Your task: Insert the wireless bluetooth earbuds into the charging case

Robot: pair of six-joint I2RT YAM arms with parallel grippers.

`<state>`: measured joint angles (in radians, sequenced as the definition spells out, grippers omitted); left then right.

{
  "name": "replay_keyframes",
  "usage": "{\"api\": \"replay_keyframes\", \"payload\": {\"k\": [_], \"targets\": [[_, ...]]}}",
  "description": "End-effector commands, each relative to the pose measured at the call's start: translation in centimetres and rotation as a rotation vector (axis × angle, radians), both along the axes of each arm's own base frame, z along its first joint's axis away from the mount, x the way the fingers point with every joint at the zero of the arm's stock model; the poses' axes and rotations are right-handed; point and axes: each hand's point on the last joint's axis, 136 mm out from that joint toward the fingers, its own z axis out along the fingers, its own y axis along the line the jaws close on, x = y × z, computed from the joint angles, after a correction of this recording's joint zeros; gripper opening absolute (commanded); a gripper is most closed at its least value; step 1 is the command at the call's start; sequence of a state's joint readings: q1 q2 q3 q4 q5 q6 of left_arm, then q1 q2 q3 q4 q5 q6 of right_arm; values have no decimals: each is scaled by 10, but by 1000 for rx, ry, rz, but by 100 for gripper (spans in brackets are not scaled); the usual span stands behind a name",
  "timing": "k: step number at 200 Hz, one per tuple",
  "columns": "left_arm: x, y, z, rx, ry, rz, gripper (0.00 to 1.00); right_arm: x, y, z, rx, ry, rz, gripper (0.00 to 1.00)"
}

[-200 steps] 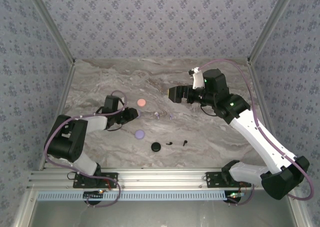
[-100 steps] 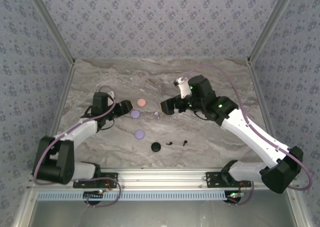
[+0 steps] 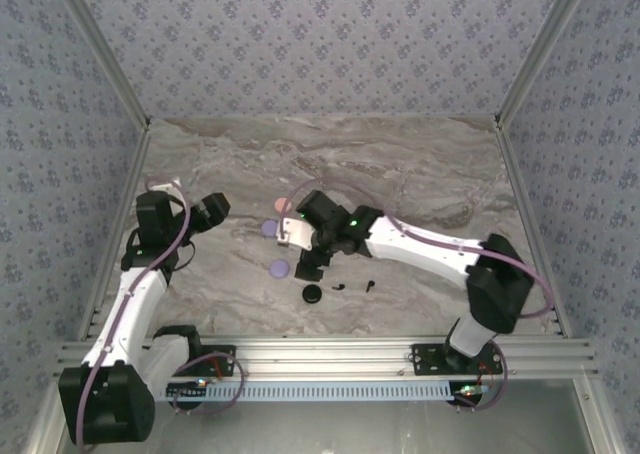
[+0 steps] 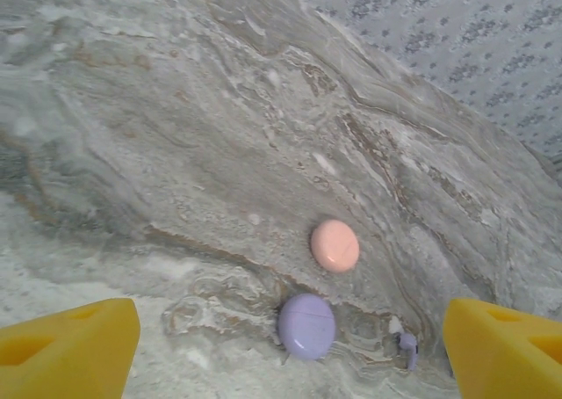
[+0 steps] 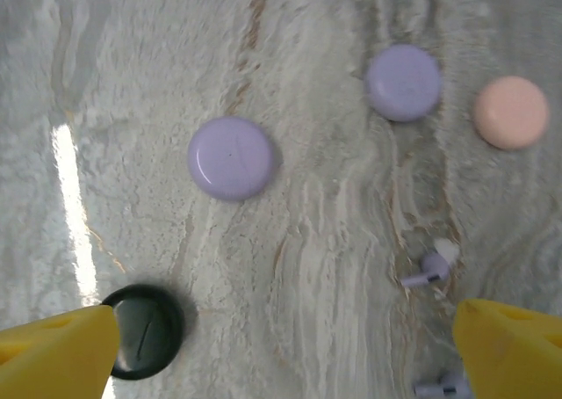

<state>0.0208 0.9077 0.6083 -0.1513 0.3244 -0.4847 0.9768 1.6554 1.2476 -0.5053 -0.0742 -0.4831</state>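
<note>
Left side: my left gripper (image 3: 208,210) hangs over the left part of the marble table (image 3: 420,174). Its yellow fingers (image 4: 66,351) are spread wide and have hold of nothing. Ahead of it in the left wrist view lie the pink case (image 4: 335,245) and, just nearer, the far lilac case (image 4: 306,326), both with lids down. One lilac earbud (image 4: 407,342) lies loose on the table just right of that lilac case.

Right side: my right gripper (image 3: 305,264) reaches across to the table's middle and points down. Its fingers (image 5: 514,351) are likewise fully apart and carry nothing. Below it I see the near lilac case (image 5: 231,157), the black case (image 5: 145,329) partly behind my left-hand finger, the far lilac case and the pink case, all closed. A second lilac earbud (image 5: 443,386) lies near the first, beside my other finger, touching no case.

Near edge: two black earbuds (image 3: 340,286) lie on the bare table just right of the black case.

Finding: every earbud I can see lies outside the cases. I cannot tell whether any case holds one.
</note>
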Motion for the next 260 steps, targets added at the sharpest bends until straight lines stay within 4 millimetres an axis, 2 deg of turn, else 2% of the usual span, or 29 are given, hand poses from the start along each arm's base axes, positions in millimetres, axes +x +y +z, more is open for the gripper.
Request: {"api": "replay_keyframes", "payload": {"k": [1,27,57,101,131,166,189,220,260], "targets": [[-6,9,8,34,-4,12,89,3,16,-20,-86,-65,116,100],[-8,13,4,33,7,21,90,6,39,-41,-59,-32,139,100],[-10,14,0,31,12,26,90,7,52,-66,-87,0,171,100],[-10,16,-6,28,20,35,91,6,66,-84,-76,46,187,100],[-8,17,-7,25,23,39,91,5,74,-93,-65,77,193,95],[-7,18,-7,25,24,38,91,5,71,-104,-89,109,189,85],[-8,17,-7,23,22,34,91,10,61,-108,-97,136,168,80],[-8,17,-8,21,25,33,91,10,51,-110,-107,164,158,74],[-8,17,-9,15,25,35,92,10,47,-114,-119,161,157,68]]}}
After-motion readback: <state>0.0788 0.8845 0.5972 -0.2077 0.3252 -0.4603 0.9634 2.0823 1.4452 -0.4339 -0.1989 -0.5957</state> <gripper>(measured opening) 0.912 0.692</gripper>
